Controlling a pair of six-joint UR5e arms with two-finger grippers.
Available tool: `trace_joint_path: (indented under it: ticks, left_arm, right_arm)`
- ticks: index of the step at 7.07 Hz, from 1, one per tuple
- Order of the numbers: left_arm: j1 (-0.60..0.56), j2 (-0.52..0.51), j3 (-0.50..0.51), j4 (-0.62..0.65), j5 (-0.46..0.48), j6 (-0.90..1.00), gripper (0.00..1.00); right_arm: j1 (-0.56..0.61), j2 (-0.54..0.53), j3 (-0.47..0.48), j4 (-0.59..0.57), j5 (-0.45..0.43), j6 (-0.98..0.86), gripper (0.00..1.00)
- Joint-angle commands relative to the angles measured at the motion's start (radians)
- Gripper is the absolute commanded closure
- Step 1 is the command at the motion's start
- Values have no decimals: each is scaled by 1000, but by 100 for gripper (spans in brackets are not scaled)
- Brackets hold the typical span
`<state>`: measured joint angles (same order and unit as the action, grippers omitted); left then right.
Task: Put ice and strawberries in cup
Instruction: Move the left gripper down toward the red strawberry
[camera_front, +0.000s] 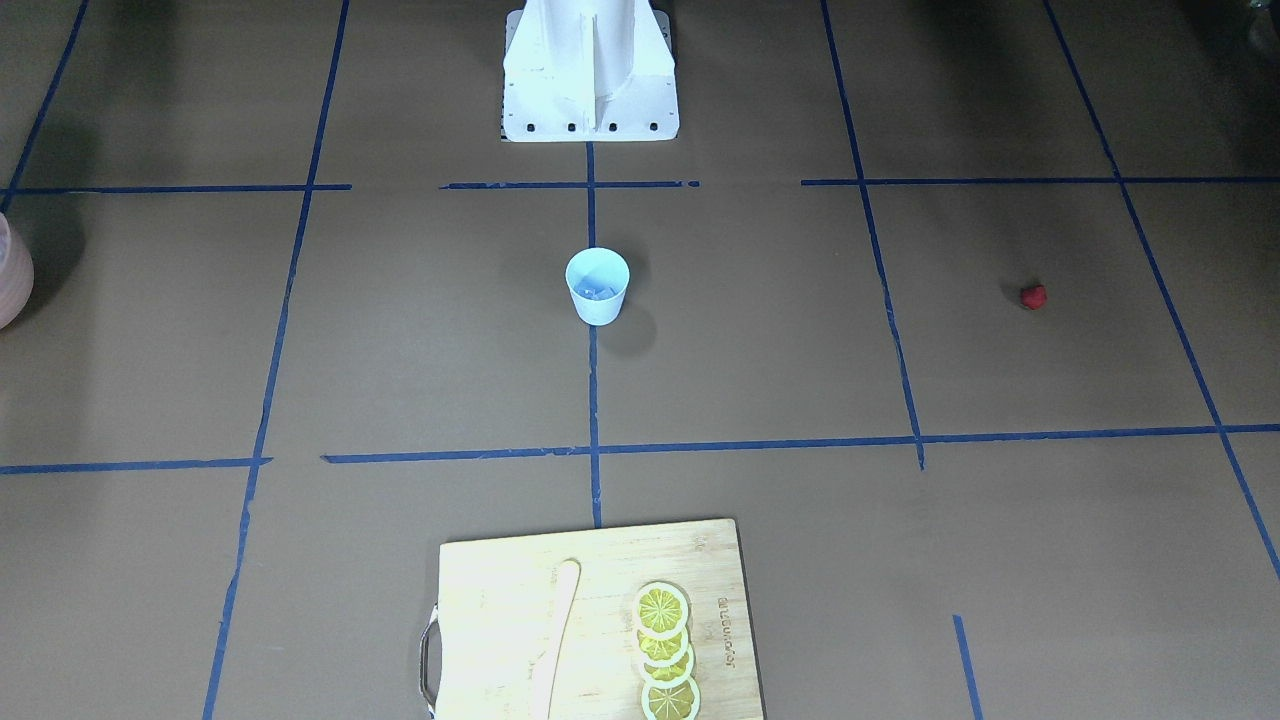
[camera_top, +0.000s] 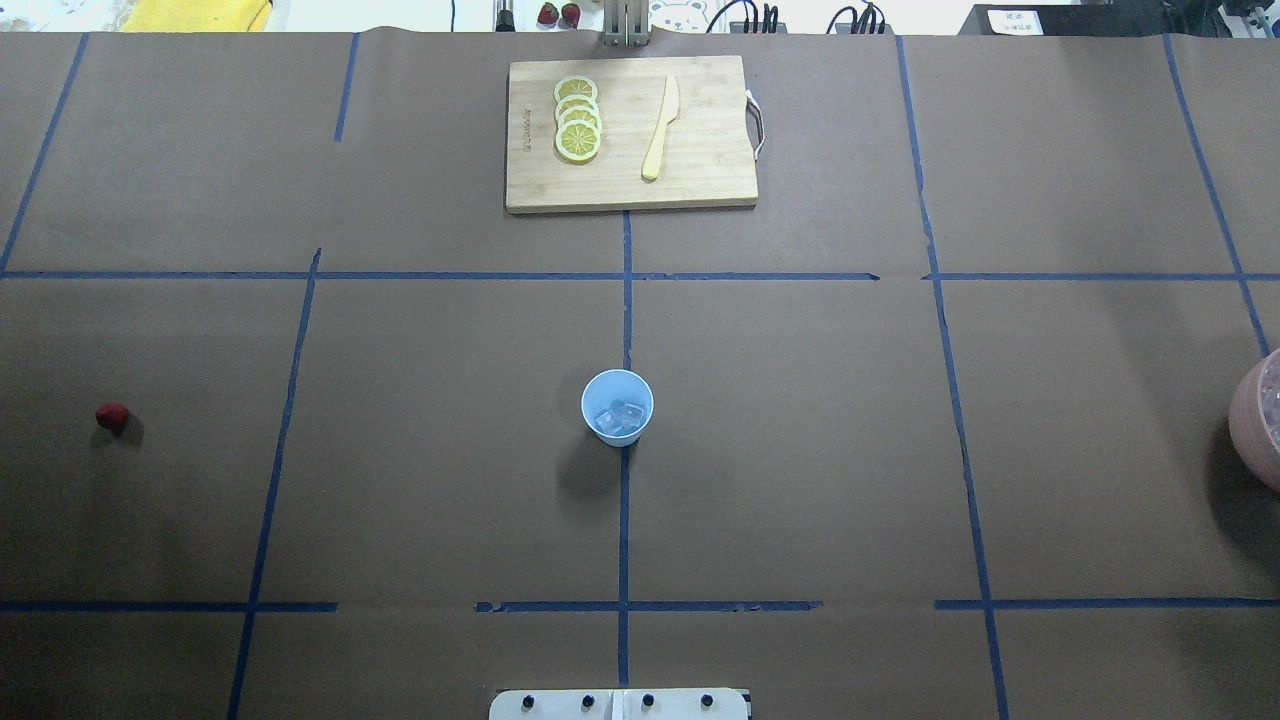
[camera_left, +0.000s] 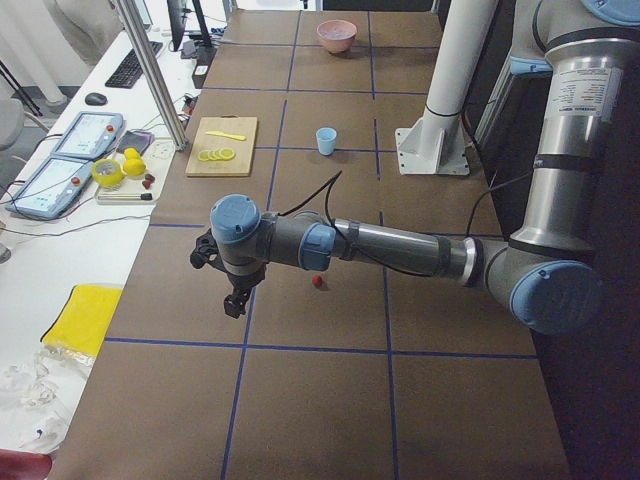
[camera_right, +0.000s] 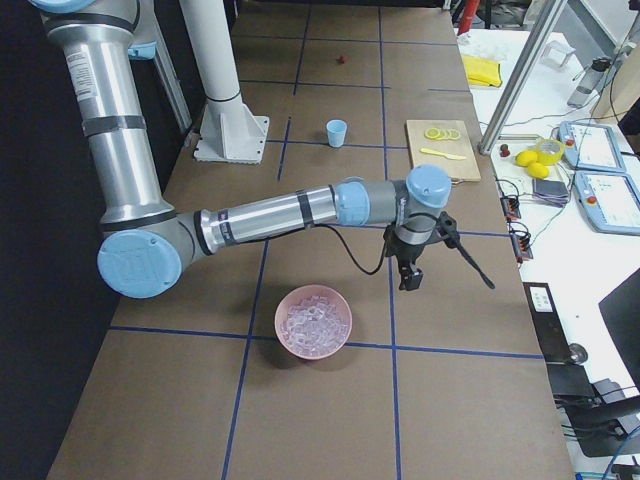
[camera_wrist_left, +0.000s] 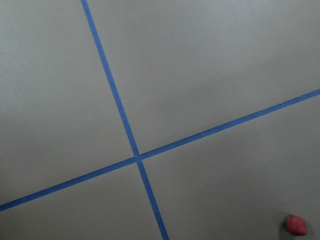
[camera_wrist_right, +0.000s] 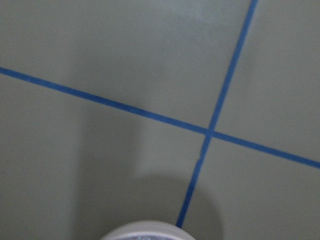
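Observation:
The light-blue cup (camera_top: 617, 407) stands upright at the table's middle, with a few clear ice cubes (camera_top: 619, 417) inside it. A small red strawberry (camera_top: 112, 416) lies alone on the brown paper far to the robot's left, and it also shows in the left wrist view's bottom right corner (camera_wrist_left: 296, 225). In the exterior left view my left gripper (camera_left: 232, 300) hangs above the table a short way from the strawberry (camera_left: 318, 282). I cannot tell whether it is open or shut. My right gripper (camera_right: 410, 278) hovers just beyond the pinkish bowl; its state is also unclear.
A pinkish bowl (camera_right: 313, 322) full of ice cubes sits at the table's right end. A wooden cutting board (camera_top: 700, 180) at the far edge carries several lemon slices (camera_top: 577, 118) and a wooden knife (camera_top: 661, 130). The white robot base (camera_front: 590, 70) stands on the near side of the cup.

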<state>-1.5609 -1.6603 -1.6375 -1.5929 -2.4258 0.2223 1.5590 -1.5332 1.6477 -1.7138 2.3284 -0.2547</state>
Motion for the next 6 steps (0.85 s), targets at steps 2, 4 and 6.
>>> trace_joint_path:
  ticks: [2,4,6]
  left_arm:
    - [37,2,-11,-2,-16,-112,0]
    - [148,60,-70,-135,13,-370,0]
    - [346,115,-71,-400,167,-670,0]
  right_arm:
    - [107,-250,166,72,-7,55,1]
    - [107,-271,195,75,-1,86,1]
    - [107,-271,195,75,-3,86,1]
